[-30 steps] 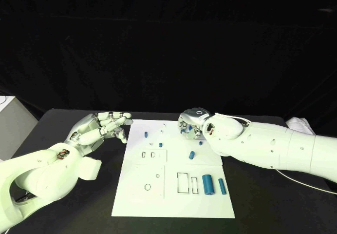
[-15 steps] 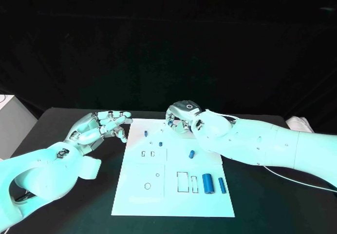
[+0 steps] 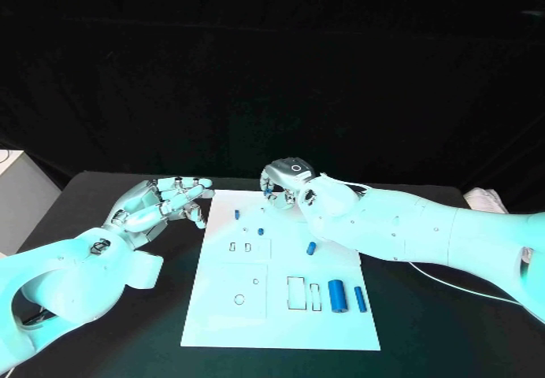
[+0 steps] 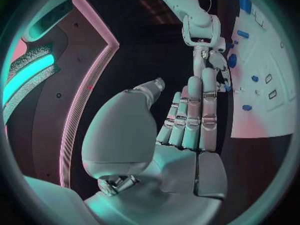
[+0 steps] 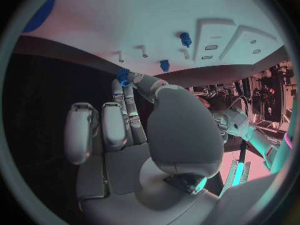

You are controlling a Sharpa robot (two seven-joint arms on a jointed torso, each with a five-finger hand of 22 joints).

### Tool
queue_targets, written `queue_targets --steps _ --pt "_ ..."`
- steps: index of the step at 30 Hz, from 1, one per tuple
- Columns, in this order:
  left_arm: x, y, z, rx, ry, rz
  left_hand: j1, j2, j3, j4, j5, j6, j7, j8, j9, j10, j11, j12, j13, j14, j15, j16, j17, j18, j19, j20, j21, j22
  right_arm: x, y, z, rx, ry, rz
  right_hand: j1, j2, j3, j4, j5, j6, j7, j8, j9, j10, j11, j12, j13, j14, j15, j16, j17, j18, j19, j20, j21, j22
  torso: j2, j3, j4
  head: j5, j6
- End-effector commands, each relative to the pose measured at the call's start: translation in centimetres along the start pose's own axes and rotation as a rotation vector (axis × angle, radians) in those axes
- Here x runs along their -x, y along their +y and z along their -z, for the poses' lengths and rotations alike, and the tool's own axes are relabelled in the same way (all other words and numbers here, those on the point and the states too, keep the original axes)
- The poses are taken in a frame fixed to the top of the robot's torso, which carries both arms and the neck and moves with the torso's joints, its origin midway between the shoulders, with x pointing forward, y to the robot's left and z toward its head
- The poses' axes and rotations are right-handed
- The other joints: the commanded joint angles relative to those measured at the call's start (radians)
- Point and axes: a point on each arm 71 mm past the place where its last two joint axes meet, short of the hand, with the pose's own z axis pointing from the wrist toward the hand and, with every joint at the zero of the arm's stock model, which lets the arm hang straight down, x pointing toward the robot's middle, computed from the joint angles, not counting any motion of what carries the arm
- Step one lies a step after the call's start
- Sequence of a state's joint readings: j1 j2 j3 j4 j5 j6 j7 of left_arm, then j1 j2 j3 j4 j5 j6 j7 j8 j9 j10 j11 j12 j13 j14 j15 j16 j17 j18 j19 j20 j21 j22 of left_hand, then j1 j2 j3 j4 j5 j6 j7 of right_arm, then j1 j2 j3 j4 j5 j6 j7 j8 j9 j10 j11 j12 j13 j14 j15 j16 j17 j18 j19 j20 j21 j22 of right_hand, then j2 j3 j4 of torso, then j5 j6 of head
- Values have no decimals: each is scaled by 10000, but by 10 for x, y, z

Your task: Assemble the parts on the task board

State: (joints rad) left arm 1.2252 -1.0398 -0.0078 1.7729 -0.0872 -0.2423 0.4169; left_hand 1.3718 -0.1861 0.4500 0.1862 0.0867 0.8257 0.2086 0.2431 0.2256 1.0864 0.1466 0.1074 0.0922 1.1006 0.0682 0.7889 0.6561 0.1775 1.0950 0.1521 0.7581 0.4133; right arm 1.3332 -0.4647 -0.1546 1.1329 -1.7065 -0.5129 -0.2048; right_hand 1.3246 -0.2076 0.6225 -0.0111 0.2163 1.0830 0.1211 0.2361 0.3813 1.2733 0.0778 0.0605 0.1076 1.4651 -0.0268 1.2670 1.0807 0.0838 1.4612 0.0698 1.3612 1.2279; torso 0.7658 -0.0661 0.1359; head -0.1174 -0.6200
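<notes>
Black desk (image 3: 113, 197) and black backdrop frame the white board (image 3: 284, 315), which lies in the middle with the blue parts scattered on it. Two cylinders, one thick (image 3: 336, 296) and one thin (image 3: 360, 298), lie side by side near the board's right edge, a short peg (image 3: 310, 249) rests above them towards the centre, and two smaller pegs (image 3: 238, 213) sit near the far left part of the board. The right hand (image 3: 291, 189) hangs over the board's far edge, pinching a small blue part (image 5: 123, 77) at its fingertips, the other fingers curled in towards the palm. The left hand (image 3: 159, 206) hovers just beside the board's far left corner, holding nothing, its fingers straight and close together with the thumb apart. My reading is that the pinched part is being carried to a seat among the small pins near the far edge. The hold is thin, only on the tip of a small piece, so it could twist or slip out if the fingers relax or if it meets a pin off-centre. A tilted part would jam at the seat rather than slide home, and pressing then could shift the board, which nothing holds down. The forearm also passes low over the loose peg and could brush it.
</notes>
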Motion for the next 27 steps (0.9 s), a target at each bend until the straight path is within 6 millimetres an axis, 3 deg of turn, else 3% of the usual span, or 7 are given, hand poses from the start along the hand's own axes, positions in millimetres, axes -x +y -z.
queue_targets --steps 1,27 --pt "-3 -2 -1 -92 222 9 -55 41 65 -4 -45 -74 144 -16 12 -78 18 52 12 -54 -13 37 9 37 -45 -1 52 9 -3 -2 -1 -114 159 160 156 101 320 -385 44 -18 53 37 11 351 -251 51 190 252 -44 56 14 -158 47 -19 35 10 21 -40 34 -40 37" --pt "-4 -4 -2 -138 262 -33 -55 41 65 -4 -45 -74 144 -16 12 -78 18 52 12 -54 -13 37 9 37 -45 -1 52 9 -15 0 -5 -114 658 243 105 76 306 -382 29 -33 59 29 30 335 -241 41 197 242 -35 46 -22 -148 27 -11 4 -38 47 -66 80 29 -7"
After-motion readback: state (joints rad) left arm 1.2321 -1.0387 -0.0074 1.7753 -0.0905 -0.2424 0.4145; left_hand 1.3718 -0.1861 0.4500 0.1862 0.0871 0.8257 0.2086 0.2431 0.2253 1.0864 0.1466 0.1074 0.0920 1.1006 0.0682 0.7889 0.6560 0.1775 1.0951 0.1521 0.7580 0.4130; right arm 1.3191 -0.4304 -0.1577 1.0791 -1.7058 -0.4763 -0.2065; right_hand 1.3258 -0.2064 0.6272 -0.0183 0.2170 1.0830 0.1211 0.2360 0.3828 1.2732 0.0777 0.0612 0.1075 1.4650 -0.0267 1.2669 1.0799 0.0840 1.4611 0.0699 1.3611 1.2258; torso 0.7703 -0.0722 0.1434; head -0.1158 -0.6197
